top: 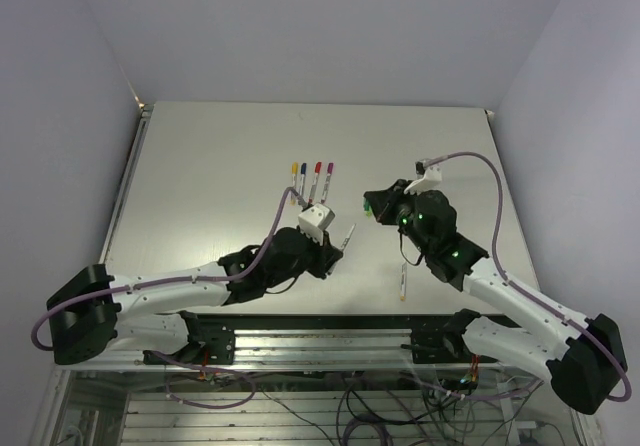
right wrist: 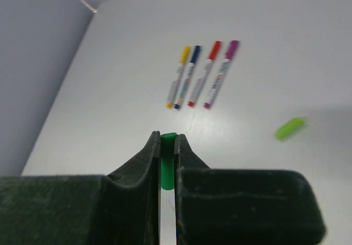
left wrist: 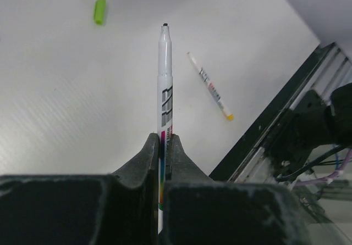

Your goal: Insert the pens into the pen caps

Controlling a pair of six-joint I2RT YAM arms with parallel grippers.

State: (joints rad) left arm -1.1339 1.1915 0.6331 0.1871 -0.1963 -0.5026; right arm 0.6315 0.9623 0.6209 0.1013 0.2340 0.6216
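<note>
Four capped pens (right wrist: 201, 77) done, lined up at twelve o'clock from the left gripper (left wrist: 165, 146); two to go. Pinches an uncapped pen (left wrist: 164, 74) in that claw, a dark green cap (right wrist: 168, 173) in the right gripper (right wrist: 168, 143). Shows the loose pen (left wrist: 210, 85) from left wrist and overhead only; the light green cap (right wrist: 290, 128) from both wrists.

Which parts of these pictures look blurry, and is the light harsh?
Left wrist view: left gripper, near the lens, soft; its pen crisp. Right wrist view: held green cap fairly crisp, pens and light green cap on the table blurred. Top view: even light, faint shadows.
</note>
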